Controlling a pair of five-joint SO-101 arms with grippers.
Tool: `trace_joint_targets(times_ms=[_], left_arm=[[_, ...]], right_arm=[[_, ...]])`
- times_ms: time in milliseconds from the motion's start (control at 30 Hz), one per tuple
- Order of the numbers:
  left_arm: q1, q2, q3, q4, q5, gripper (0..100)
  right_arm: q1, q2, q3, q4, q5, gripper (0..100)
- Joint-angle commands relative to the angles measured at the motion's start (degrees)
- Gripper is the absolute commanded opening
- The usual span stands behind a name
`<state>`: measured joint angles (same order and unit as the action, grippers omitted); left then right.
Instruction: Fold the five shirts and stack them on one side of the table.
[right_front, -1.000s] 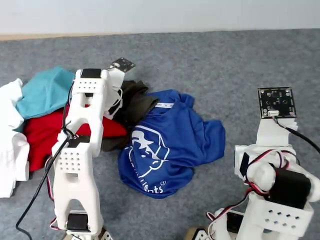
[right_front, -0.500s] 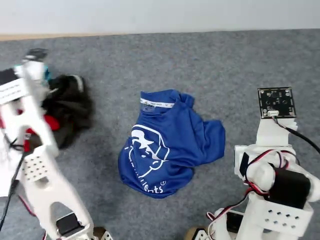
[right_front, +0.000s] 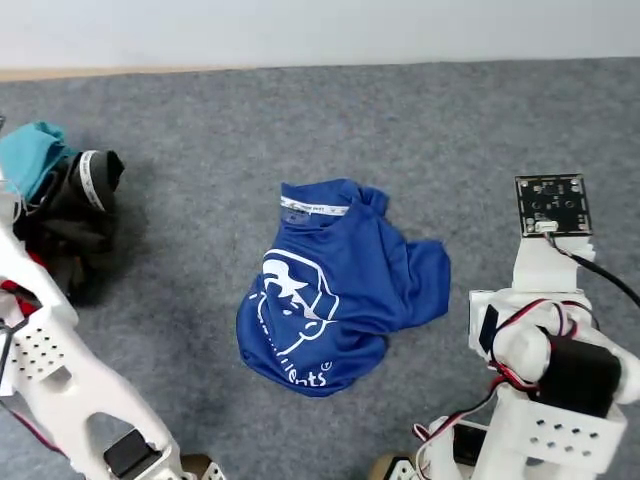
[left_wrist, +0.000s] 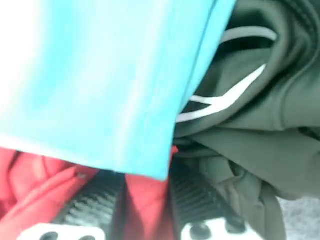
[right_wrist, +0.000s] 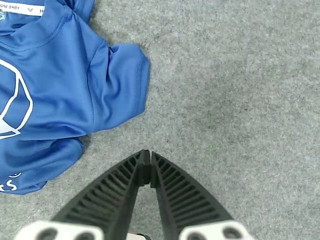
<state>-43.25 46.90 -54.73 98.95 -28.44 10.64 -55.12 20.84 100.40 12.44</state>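
Observation:
A blue shirt (right_front: 335, 285) with a white print lies crumpled in the middle of the grey carpet (right_front: 300, 120); its sleeve (right_wrist: 120, 80) shows in the right wrist view. At the far left, a dark shirt (right_front: 70, 215) is bunched against a teal shirt (right_front: 30, 155) and a red shirt (right_front: 15, 292). My left gripper (left_wrist: 145, 185) has red cloth (left_wrist: 147, 200) pinched between its fingers, with the dark shirt (left_wrist: 250, 125) and the teal shirt (left_wrist: 115, 85) pressed close around it. My right gripper (right_wrist: 146, 157) is shut and empty, well above bare carpet beside the blue shirt (right_wrist: 55, 95).
The left arm's white body (right_front: 50, 370) stands at the near left edge. The right arm (right_front: 545, 340) fills the near right corner. Open carpet lies between the left pile and the blue shirt, and along the far side up to the wall (right_front: 320, 30).
My left arm has swung far to the left, dragging the dark and red shirts away from the blue shirt. The blue shirt and the right arm have not moved.

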Motion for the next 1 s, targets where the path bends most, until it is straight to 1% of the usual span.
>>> trace_joint_targets(times_ms=[0, 67, 167, 233, 467, 600, 733, 867, 967], left_arm=[[-2.0, -7.6, -0.2, 1.7, 1.8, 8], [-2.3, -11.3, -0.2, 1.7, 4.0, 16], [-2.3, -17.0, -0.2, 1.7, 4.5, 29], [-2.1, -20.7, -0.2, 1.7, 4.5, 32], [0.5, -30.2, 0.0, 1.7, 4.5, 32], [4.4, -35.8, 4.5, 1.7, 4.6, 32], [11.5, -43.0, 16.6, 1.5, 5.5, 32], [21.6, -48.4, 27.5, 1.1, 12.7, 27], [30.4, -49.0, 32.2, -1.8, 18.0, 22]], right_arm=[[0.1, 0.0, -2.5, 2.2, 0.5, 0.9], [0.1, 0.0, -2.5, 2.2, 0.5, 0.9], [0.1, 0.0, -2.5, 2.2, 0.5, 0.9], [0.1, 0.0, -2.5, 2.2, 0.5, 0.9], [0.1, 0.0, -2.5, 2.2, 0.4, 0.9], [0.1, 0.0, -2.5, 2.2, 0.4, 0.9], [0.1, 0.0, 0.2, 2.2, 0.4, 0.9], [0.1, 0.0, 1.8, 2.2, 0.3, 0.9], [0.1, 0.0, 1.8, 2.2, 0.3, 0.9]])
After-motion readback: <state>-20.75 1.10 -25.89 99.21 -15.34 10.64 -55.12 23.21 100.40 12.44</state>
